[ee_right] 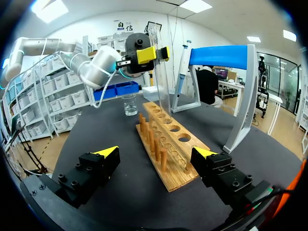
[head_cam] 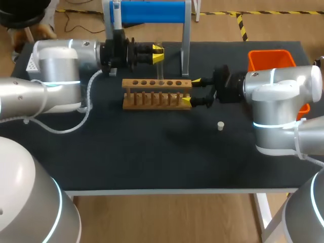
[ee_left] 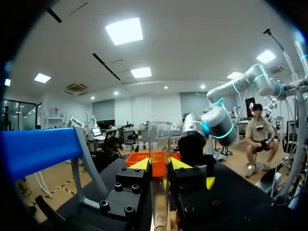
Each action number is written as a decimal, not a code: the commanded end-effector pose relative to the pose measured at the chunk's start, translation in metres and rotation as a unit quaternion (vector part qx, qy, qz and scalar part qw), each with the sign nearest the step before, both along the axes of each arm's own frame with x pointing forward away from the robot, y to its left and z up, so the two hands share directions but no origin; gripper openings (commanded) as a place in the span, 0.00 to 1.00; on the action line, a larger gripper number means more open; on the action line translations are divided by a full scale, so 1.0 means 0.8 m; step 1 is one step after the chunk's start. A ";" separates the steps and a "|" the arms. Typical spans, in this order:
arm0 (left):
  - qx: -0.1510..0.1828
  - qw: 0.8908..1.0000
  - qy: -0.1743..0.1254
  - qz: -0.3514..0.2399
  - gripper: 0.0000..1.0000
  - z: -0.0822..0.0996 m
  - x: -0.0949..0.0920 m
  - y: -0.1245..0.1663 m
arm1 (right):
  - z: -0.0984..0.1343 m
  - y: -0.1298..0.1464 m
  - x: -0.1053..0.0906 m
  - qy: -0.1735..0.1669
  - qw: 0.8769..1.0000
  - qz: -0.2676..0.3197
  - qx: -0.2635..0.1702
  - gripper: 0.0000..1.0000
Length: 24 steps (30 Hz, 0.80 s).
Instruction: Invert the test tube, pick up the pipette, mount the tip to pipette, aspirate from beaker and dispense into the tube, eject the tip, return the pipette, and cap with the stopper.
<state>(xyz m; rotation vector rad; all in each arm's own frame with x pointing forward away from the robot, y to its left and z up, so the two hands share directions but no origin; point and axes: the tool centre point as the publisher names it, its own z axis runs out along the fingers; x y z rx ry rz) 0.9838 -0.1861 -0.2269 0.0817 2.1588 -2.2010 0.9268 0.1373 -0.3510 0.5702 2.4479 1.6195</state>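
Above the wooden rack point(head_cam: 152, 82), the test tube point(ee_left: 159, 137) stands upright, clamped in the left gripper point(ee_left: 159, 166).
Thin clear glass: likely light, slick and brittle, so a gentle pinch near its upper end suits it. The right gripper point(ee_right: 154, 156) is spread wide at the rack's end, holding nothing.

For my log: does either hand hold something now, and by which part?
The left hand grips the test tube by its upper part, below the rim. The right hand is open and holds nothing.
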 end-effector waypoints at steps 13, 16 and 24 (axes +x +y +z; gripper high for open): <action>0.035 0.999 0.009 -0.002 0.00 0.007 -0.002 0.005 | 0.000 0.000 0.000 0.000 1.000 0.000 0.000 1.00; 0.038 0.999 0.010 0.000 0.00 0.007 -0.001 0.004 | 0.000 0.000 0.000 0.000 1.000 0.000 0.000 1.00; 0.058 0.998 0.020 0.000 0.00 0.005 0.000 0.001 | 0.000 0.000 0.000 0.000 1.000 0.000 0.000 1.00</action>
